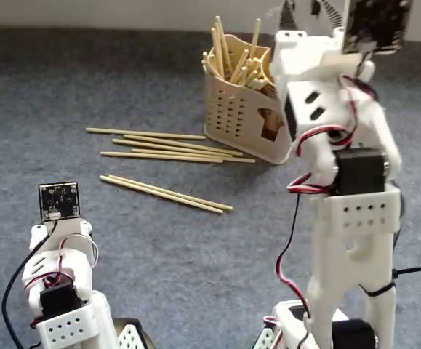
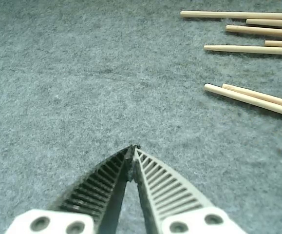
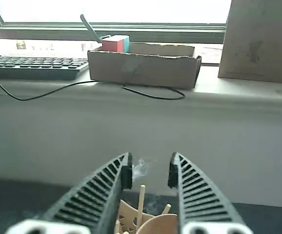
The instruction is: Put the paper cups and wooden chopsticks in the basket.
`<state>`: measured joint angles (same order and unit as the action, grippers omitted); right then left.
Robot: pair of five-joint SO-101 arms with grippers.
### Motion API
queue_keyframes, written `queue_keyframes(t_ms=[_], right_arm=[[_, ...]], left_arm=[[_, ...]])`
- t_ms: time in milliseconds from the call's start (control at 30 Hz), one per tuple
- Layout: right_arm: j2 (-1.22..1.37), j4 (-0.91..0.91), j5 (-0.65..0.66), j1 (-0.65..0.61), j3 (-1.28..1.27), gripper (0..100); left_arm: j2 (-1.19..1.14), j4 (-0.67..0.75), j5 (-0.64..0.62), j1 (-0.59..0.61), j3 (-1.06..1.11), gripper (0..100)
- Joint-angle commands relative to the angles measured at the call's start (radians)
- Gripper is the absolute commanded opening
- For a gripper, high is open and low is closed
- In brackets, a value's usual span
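The left end effector (image 2: 132, 150) hangs low over the grey surface (image 1: 86, 87) at the near left. Its jaws are pressed together and grip nothing, so it looks parked, not working. To its right and farther off, loose wooden chopsticks lie flat on the surface. A near pair (image 1: 165, 193) lies side by side, and a far cluster (image 1: 168, 147) is fanned out with its right-hand ends reaching close to the basket (image 1: 243, 109). These are probably yet to be collected. The basket stands upright at the back centre, and the chopsticks already in it (image 1: 232, 62) lean against its walls. The right end effector (image 3: 149, 170) is raised well above the basket's height, pointing level towards the wall. Its jaws are parted with nothing between them.
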<state>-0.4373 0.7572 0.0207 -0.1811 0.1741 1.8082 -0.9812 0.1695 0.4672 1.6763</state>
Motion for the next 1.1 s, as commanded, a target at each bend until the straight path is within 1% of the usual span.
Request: queue_keyframes(t_ms=[0, 133, 233, 400, 533, 867, 1067], right_arm=[[0.117, 0.205, -0.008, 0.064, 0.282, 13.5], [0.292, 0.383, -0.008, 0.102, 0.539, 13.5], [0.409, 0.509, -0.008, 0.104, 0.714, 13.5], [0.556, 0.707, -0.008, 0.120, 0.912, 13.8], [0.638, 0.789, -0.083, 0.131, 0.937, 13.9], [0.763, 0.917, -0.092, 0.136, 0.934, 13.9], [0.851, 0.961, -0.092, 0.136, 0.932, 13.8]], left_arm=[[0.004, 0.000, 0.008, 0.007, 0.019, 1], [0.004, 0.000, 0.008, 0.007, 0.019, 1], [0.004, 0.000, 0.008, 0.007, 0.019, 1], [0.004, 0.002, 0.008, 0.007, 0.019, 1], [0.004, 0.003, 0.008, 0.007, 0.019, 1], [0.004, 0.002, 0.008, 0.007, 0.019, 1], [0.004, 0.002, 0.008, 0.007, 0.019, 1]])
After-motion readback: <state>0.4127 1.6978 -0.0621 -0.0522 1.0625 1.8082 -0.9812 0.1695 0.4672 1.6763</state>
